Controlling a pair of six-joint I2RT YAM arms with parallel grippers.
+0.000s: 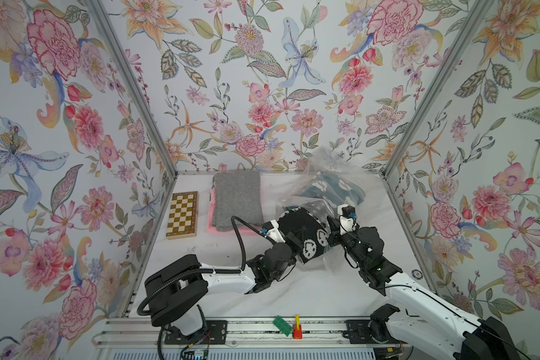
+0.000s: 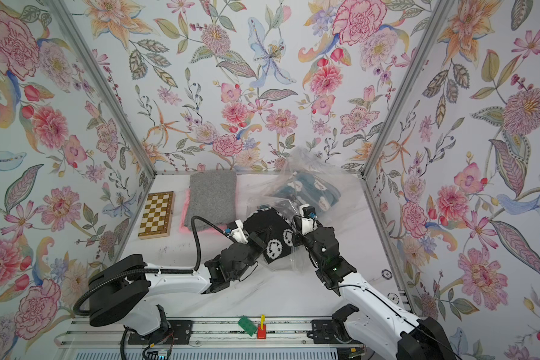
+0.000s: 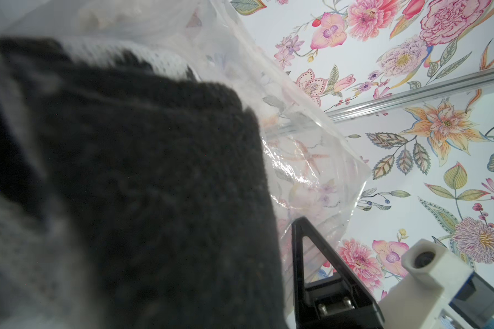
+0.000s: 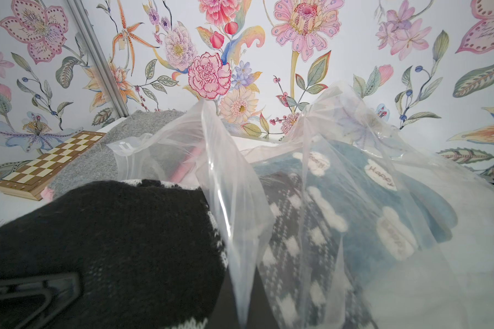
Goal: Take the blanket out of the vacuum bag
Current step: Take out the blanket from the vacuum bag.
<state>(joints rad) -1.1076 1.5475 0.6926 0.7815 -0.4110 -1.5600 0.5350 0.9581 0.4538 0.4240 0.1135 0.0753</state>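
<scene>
A black knitted blanket (image 1: pixel 306 229) with white smiley faces sticks out of the mouth of the vacuum bag (image 1: pixel 325 173), a clear crinkly film bag at the back right in both top views. My left gripper (image 1: pixel 297 236) is shut on the black blanket (image 3: pixel 154 185); only one finger (image 3: pixel 304 256) shows in the left wrist view. My right gripper (image 4: pixel 241 313) is shut on a fold of the vacuum bag's film (image 4: pixel 228 199) beside the blanket (image 4: pixel 111 242). A blue blanket with white clouds (image 4: pixel 368 205) lies deeper inside the bag (image 2: pixel 306 170).
A folded grey blanket (image 1: pixel 237 199) lies on a pink one (image 1: pixel 214 230) at the back, with a wooden chessboard (image 1: pixel 182 215) to its left. A green piece (image 1: pixel 282 325) and a red-and-yellow piece (image 1: pixel 297 330) sit on the front rail. Floral walls close three sides.
</scene>
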